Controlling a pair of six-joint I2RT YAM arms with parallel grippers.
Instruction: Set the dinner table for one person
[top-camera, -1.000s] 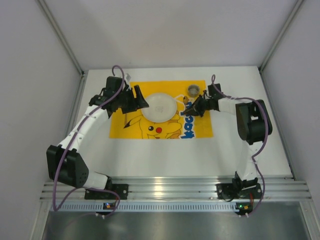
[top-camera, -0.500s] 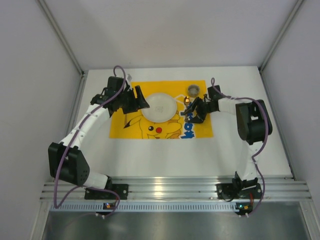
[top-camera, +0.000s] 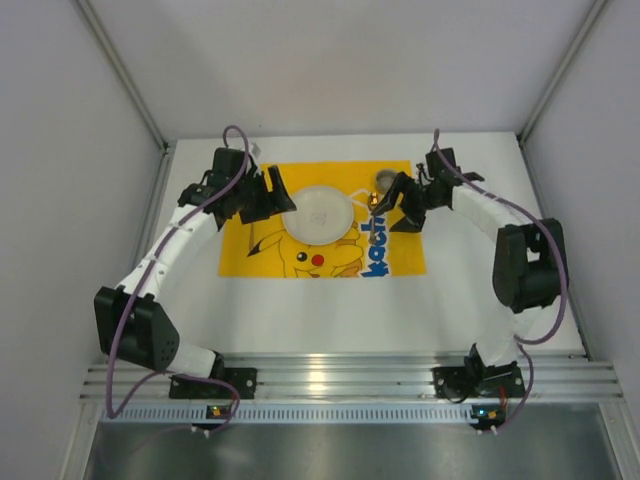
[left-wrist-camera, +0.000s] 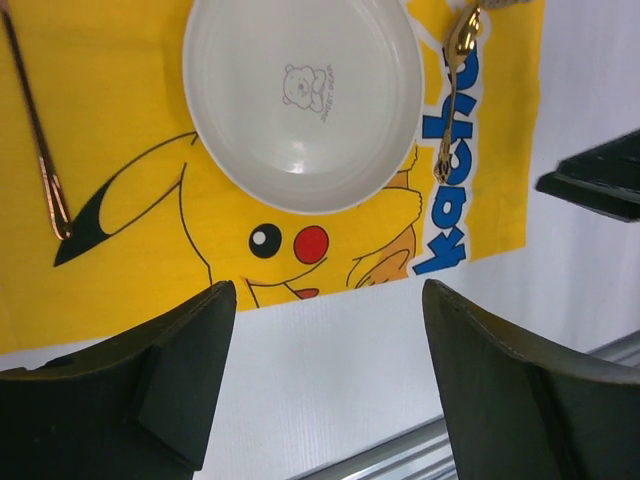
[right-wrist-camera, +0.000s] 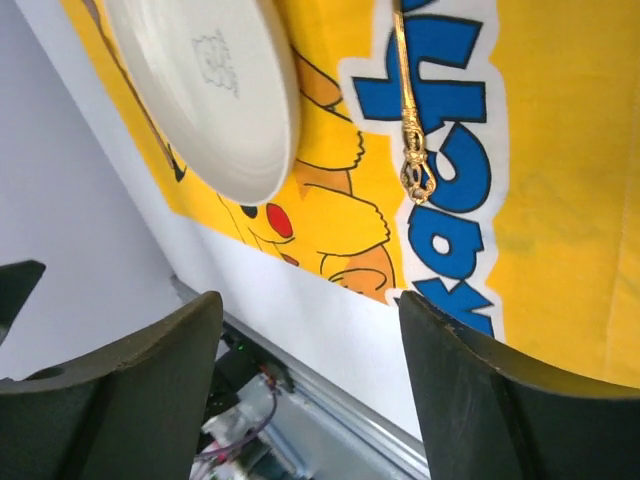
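Note:
On the white dinner table (top-camera: 330, 310) lies a yellow Pikachu mat (top-camera: 300, 262) with a round white plate (top-camera: 322, 212) on it. A gold spoon (right-wrist-camera: 408, 100) lies on the mat just right of the plate (right-wrist-camera: 200, 90), over the blue lettering. A thin copper-coloured utensil (left-wrist-camera: 40, 150) lies on the mat left of the plate (left-wrist-camera: 300, 100). My left gripper (top-camera: 278, 198) hovers open at the plate's left edge, nothing between its fingers. My right gripper (top-camera: 393, 205) hangs open above the spoon (top-camera: 372, 203), holding nothing.
A small metallic cup (top-camera: 386, 180) stands at the mat's far right corner, close behind the right gripper. Grey walls close in the table on three sides. An aluminium rail (top-camera: 340, 375) with both arm bases runs along the near edge.
The right gripper has opened, left the gold spoon lying on the mat, and drawn up and back toward the far right. The left arm has hardly moved.

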